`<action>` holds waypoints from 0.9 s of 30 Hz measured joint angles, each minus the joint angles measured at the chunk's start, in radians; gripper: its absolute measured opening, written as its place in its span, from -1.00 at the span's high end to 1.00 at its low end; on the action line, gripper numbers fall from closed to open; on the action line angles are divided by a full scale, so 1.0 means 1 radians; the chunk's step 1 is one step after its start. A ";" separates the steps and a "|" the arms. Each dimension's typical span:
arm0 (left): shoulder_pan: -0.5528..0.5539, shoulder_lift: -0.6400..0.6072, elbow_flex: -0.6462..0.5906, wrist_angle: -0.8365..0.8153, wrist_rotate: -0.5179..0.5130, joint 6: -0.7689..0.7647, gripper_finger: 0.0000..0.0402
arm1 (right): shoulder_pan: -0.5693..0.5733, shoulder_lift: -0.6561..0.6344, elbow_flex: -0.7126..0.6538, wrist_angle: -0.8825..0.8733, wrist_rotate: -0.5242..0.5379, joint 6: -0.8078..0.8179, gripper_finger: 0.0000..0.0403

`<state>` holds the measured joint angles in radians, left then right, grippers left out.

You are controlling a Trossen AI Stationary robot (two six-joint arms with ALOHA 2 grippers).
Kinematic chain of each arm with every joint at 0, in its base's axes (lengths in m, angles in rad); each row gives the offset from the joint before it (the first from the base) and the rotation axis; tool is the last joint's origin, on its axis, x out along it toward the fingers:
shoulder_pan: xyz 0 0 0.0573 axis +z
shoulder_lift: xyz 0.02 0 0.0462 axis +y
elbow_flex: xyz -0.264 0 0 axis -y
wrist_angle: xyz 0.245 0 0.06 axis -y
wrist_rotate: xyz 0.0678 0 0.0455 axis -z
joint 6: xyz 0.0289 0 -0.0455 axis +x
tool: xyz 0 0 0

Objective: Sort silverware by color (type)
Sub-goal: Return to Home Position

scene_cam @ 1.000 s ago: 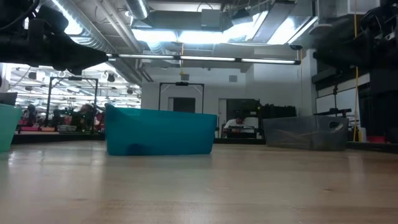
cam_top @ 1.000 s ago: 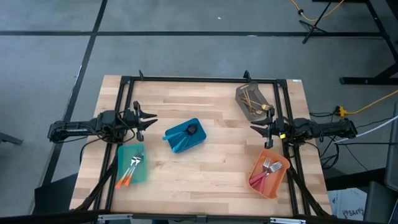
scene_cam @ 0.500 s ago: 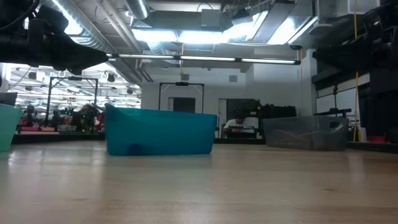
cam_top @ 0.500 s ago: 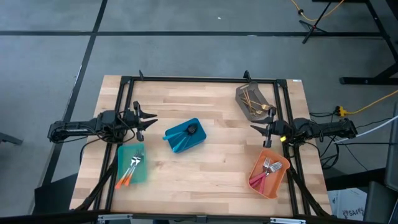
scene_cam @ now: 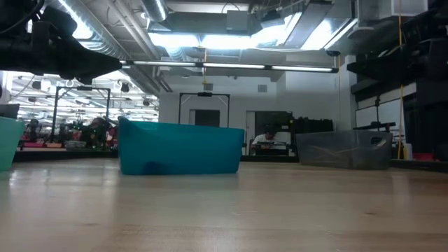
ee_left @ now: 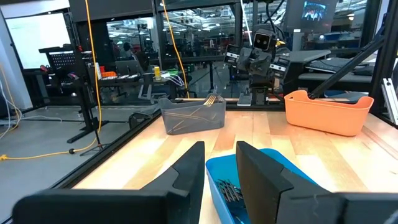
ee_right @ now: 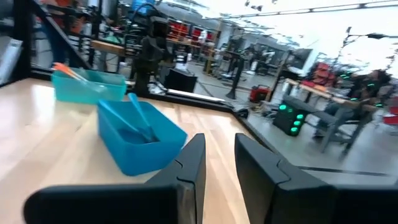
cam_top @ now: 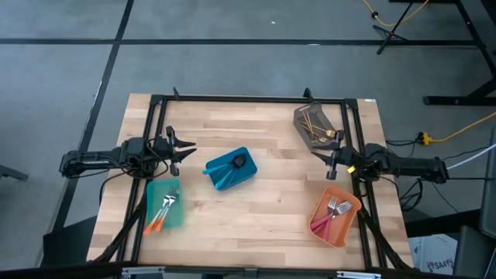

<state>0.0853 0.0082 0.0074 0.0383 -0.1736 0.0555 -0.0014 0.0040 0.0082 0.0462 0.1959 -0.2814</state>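
Sorting looks finished from up here, so what's left for me is parking at home. My left arm sits over the left edge of the worktop. The left jaws are a little apart with nothing between them, just beyond the far end of the teal bin. My right arm is over the right edge. The right jaws are likewise slightly apart and empty, between the grey bin at far right and the orange bin at near right.

The silverware is all binned:
- orange-handled forks in the teal bin
- pink-handled forks in the orange bin
- gold utensils in the grey bin
- blue-handled pieces in the blue bin, mid-worktop

I can spot no loose utensil on the bare wood.

To do this well, I'd draw each arm straight outward, hold height, and stay clear of the bin rims. The right side is the tighter one, with a bin on either side of it, and a nudge there could spill sorted forks. Slow and level, I'd say.
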 joint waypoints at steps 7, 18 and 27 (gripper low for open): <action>0.000 0.000 0.000 0.000 0.000 0.000 0.57 | -0.119 0.000 0.000 -0.029 -0.175 0.082 0.62; 0.000 0.000 0.000 0.000 0.000 0.000 0.57 | -0.144 0.000 0.000 -0.033 -0.200 0.122 0.62; 0.000 0.000 0.000 0.000 0.000 0.000 0.57 | -0.144 0.000 0.000 -0.033 -0.200 0.121 0.62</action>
<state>0.0853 0.0082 0.0074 0.0383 -0.1734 0.0559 -0.1452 0.0040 0.0082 0.0129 -0.0040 -0.1608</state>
